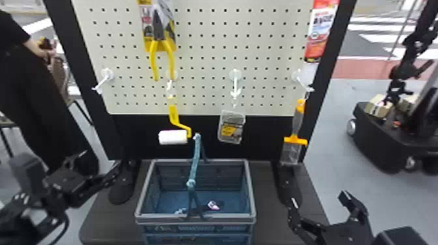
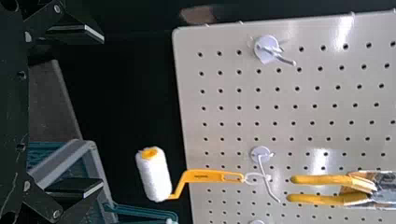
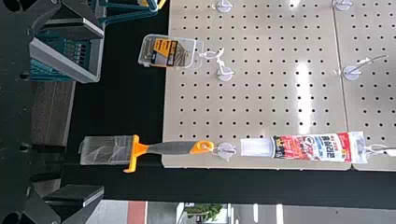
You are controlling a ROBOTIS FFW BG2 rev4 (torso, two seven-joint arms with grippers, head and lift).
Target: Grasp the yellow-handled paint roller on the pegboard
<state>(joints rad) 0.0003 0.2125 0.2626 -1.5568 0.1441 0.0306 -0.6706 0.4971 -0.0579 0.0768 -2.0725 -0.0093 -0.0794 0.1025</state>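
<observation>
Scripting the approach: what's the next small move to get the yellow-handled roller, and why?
Probably raise the open left gripper and ease it forward toward the yellow handle of the paint roller: the gripper sits low beside the basket, short of the roller hanging higher up on the pegboard.

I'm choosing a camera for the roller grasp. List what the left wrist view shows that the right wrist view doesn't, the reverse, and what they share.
Left wrist view alone: the whole paint roller, the yellow pliers, the open left gripper. Right wrist view alone: the scraper, the clear packet, the tube, the open right gripper. Both: the pegboard and the basket; a yellow sliver at the right wrist view's edge may be the roller.
</observation>
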